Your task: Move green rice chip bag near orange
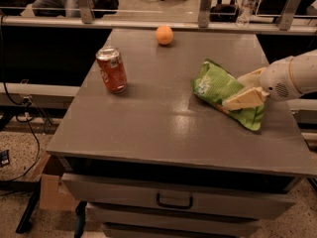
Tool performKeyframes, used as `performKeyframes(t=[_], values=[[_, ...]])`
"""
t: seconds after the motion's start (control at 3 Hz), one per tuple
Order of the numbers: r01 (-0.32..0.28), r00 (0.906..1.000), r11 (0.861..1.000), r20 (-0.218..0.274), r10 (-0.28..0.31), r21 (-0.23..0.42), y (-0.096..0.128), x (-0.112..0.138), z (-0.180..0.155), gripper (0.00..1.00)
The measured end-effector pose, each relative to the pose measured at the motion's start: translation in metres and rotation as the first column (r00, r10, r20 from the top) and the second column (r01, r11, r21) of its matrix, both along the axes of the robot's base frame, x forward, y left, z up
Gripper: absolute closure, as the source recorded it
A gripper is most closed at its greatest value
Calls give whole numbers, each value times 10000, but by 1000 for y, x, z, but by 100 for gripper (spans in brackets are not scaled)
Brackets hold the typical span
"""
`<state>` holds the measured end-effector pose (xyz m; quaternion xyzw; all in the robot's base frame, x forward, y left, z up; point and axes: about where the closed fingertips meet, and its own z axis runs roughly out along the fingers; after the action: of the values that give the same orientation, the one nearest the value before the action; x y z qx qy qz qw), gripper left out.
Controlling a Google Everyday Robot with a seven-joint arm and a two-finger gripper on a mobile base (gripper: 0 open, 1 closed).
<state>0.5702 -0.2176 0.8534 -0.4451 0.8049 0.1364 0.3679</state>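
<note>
The claw (233,92) hung at the right side of the surface (148,128), closing on the right end of the green rice chip bag (215,86). The orange (164,34) sat well apart, far back.

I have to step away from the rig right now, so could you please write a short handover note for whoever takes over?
Gripper: on the right side of the table, at the right end of the green rice chip bag. I cannot tell if it has hold of the bag.
Bag: lying on the table's right half.
Orange: near the far edge, around the middle, well apart from the bag.
Soda can: upright on the left, out of the way.
Done: gripper is at the bag.
Left: secure the bag, take it to the far edge beside the orange, release.
</note>
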Motion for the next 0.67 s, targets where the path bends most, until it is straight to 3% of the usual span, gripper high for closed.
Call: performKeyframes(t=[0.67], values=[[-83,9999,10000,-74,83,40,2,1,-1,99]])
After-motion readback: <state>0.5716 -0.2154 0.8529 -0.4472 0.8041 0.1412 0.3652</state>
